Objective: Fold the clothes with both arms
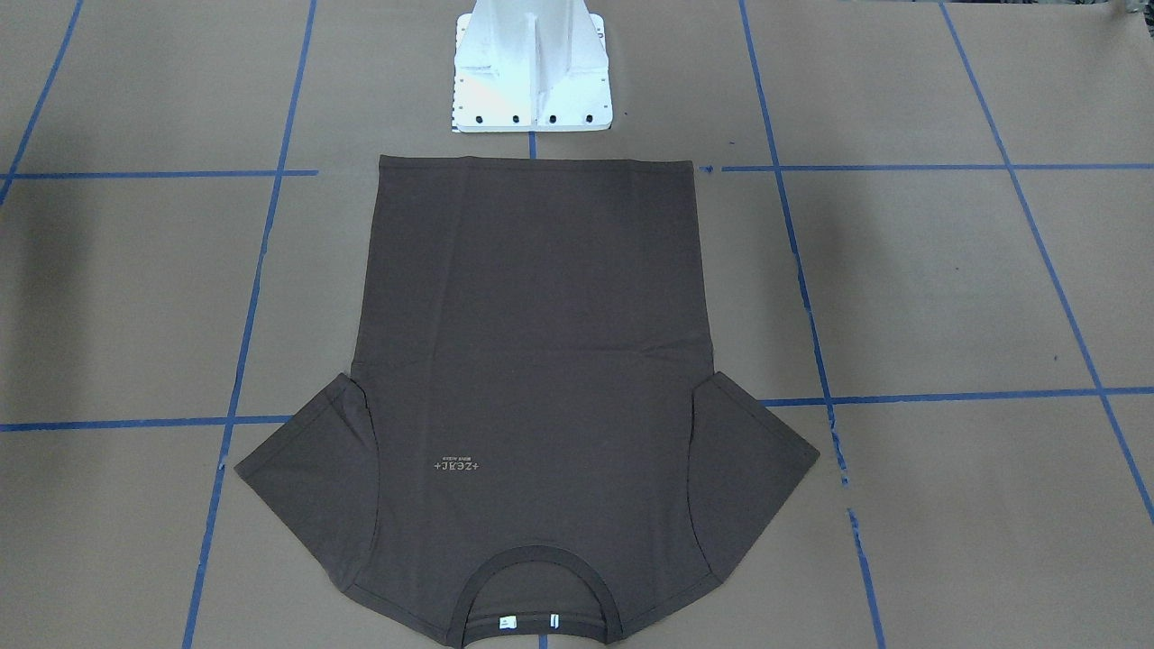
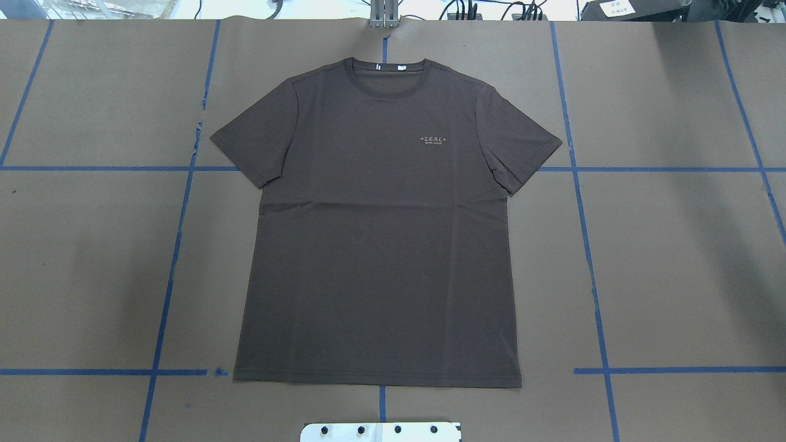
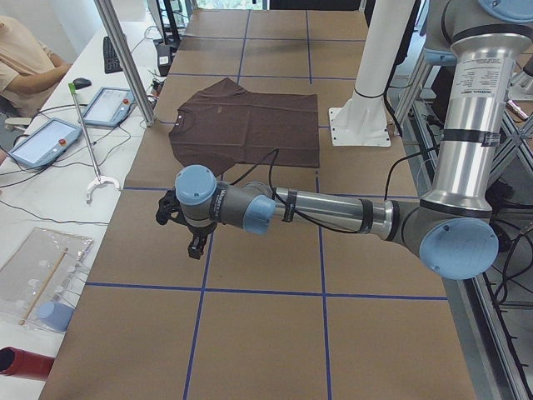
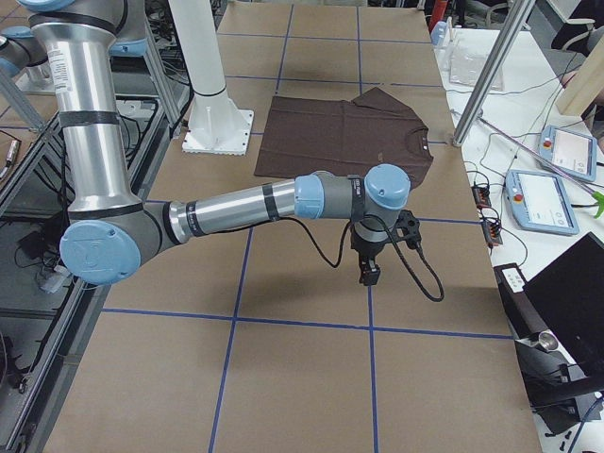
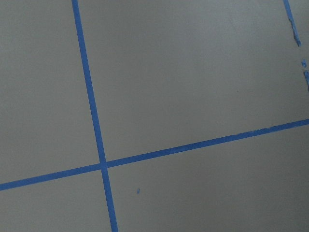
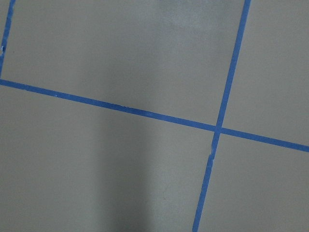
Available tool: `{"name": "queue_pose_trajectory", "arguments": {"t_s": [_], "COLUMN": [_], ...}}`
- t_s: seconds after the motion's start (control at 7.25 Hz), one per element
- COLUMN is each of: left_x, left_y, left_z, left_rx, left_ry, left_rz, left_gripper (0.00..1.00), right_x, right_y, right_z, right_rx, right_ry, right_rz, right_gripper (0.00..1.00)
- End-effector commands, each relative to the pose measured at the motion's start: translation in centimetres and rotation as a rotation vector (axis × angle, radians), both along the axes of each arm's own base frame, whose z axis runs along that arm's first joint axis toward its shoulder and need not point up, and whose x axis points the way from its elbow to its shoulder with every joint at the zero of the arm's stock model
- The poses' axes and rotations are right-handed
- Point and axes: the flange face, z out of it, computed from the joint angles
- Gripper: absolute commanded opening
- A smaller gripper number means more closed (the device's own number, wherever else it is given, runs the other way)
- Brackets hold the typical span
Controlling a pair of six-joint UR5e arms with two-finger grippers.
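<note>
The dark brown T-shirt (image 2: 381, 245) lies flat and spread out on the brown paper table, chest logo up, collar at the far side from the robot and hem near the pedestal. It also shows in the front-facing view (image 1: 532, 361) and both side views (image 3: 250, 121) (image 4: 344, 132). My left gripper (image 3: 197, 246) hangs above bare paper, well off the shirt's left side. My right gripper (image 4: 369, 274) hangs above bare paper off the shirt's right side. I cannot tell whether either is open or shut. Both wrist views show only paper and blue tape.
The white pedestal base (image 1: 532, 68) stands just behind the shirt's hem. Blue tape lines (image 2: 178, 202) grid the paper. Metal posts (image 3: 125, 58) (image 4: 486, 71), teach pendants (image 3: 42, 142) (image 4: 547, 198) and a seated person (image 3: 25, 58) are along the operators' side.
</note>
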Motion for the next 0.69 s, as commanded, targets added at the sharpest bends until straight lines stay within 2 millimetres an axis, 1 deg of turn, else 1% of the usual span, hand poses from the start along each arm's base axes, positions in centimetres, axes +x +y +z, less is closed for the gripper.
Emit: {"name": "queue_pose_trajectory", "arguments": {"t_s": [0.0, 0.14, 0.28, 0.41, 0.55], "left_x": [-0.4, -0.6, -0.6, -0.8, -0.7], "left_y": [2.4, 2.8, 3.5, 3.5, 3.5], "left_z": [-0.9, -0.8, 0.3, 0.4, 0.5], "left_rx": [0.11, 0.108, 0.093, 0.095, 0.092], "left_ry": [-0.003, -0.006, -0.025, -0.043, -0.044], "left_rz": [0.023, 0.021, 0.018, 0.011, 0.011], "left_gripper": [1.0, 1.0, 1.0, 1.0, 1.0], "right_x": [0.1, 0.0, 0.1, 0.0, -0.1], "right_y": [0.1, 0.2, 0.7, 0.8, 0.8], "right_z": [-0.1, 0.2, 0.3, 0.3, -0.3], "right_rx": [0.0, -0.001, -0.001, -0.009, -0.005], "right_ry": [0.006, 0.005, 0.002, -0.019, -0.035], "right_rz": [0.003, 0.0, 0.002, 0.007, 0.017], "right_gripper": [1.0, 1.0, 1.0, 1.0, 1.0]}}
